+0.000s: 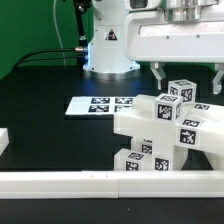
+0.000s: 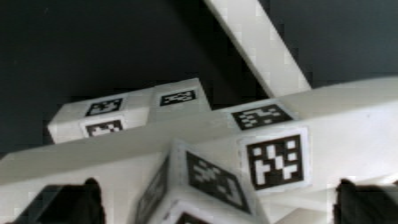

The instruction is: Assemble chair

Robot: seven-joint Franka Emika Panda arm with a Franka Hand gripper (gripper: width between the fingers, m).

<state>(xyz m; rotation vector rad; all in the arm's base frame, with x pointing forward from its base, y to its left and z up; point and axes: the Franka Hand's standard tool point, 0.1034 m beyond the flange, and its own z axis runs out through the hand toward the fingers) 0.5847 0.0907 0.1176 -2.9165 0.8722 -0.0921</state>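
Note:
The chair [image 1: 165,130] is a cluster of white tagged blocks and slabs joined together, standing near the front rail at the exterior view's right. Its topmost tagged block [image 1: 181,92] rises between my fingers. My gripper [image 1: 188,75] hangs right above it, open, with one finger [image 1: 158,73] on each side and a gap to the block. In the wrist view the tagged block [image 2: 267,155] fills the space between the two dark fingertips [image 2: 63,205], and my gripper [image 2: 214,208] holds nothing.
The marker board [image 1: 100,104] lies flat behind the chair. A long white border rail [image 1: 90,183] runs along the front edge. The arm's base [image 1: 108,45] stands at the back. A white strip [image 2: 258,50] crosses the black table.

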